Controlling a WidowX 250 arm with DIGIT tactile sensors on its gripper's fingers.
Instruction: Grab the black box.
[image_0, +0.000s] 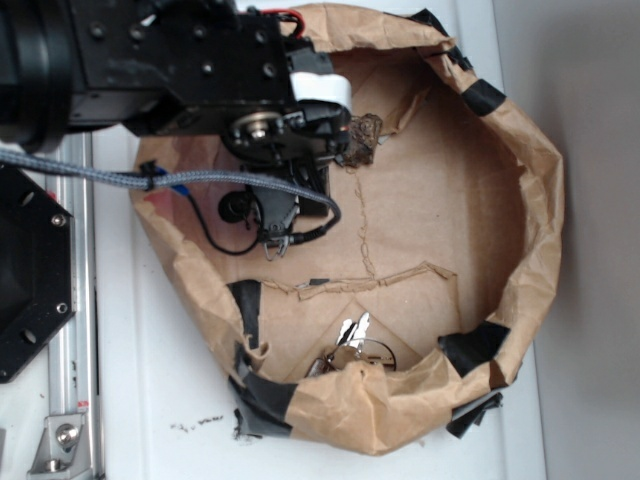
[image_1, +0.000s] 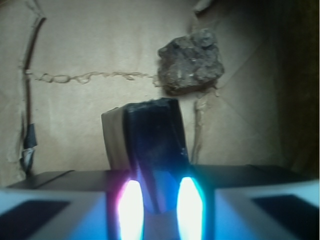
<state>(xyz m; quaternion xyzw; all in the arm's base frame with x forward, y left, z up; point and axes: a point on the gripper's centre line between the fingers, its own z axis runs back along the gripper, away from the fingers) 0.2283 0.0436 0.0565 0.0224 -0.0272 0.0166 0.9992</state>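
Note:
In the wrist view the black box (image_1: 152, 135) stands on edge between my two glowing fingertips, showing a glossy black face and a tan side. My gripper (image_1: 161, 200) is shut on its lower end. The rough brown rock (image_1: 191, 61) lies just beyond the box on the brown paper floor, apart from it. In the exterior view my gripper (image_0: 305, 172) hangs over the upper left of the paper nest, next to the rock (image_0: 362, 138). There the box is mostly hidden under the gripper.
A crumpled brown paper wall (image_0: 535, 200) patched with black tape (image_0: 470, 345) rings the work area. A shiny metal piece (image_0: 355, 350) lies near the front wall. A black hexagonal plate (image_0: 25, 270) and an aluminium rail (image_0: 75, 300) stand at the left.

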